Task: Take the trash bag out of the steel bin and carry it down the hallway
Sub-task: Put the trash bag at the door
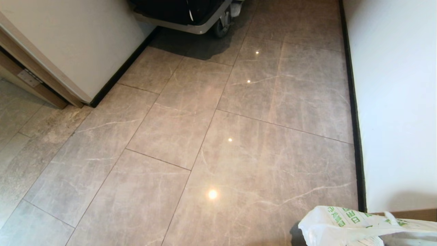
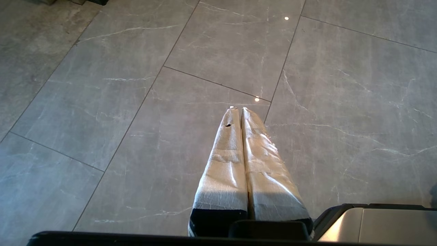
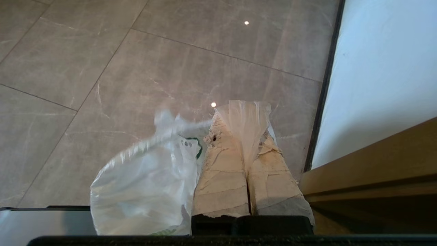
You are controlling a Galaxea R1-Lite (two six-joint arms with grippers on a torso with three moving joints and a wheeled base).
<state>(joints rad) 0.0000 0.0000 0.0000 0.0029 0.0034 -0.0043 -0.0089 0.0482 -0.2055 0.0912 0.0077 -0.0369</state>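
The right hand (image 3: 246, 112) is pressed together on a fold of the trash bag (image 3: 143, 184), pinching the thin plastic between its taped fingers (image 3: 222, 177). The bag hangs just beside that hand, near the right wall (image 1: 392, 102) of the hallway (image 1: 205, 136); in the head view only its top shows, cut off at the near right corner. The left hand (image 2: 238, 109) hangs over bare tile, its fingers pressed together on nothing. At the far end a wheeled cart (image 1: 191, 20) is mostly cropped. The bag's contents cannot be made out.
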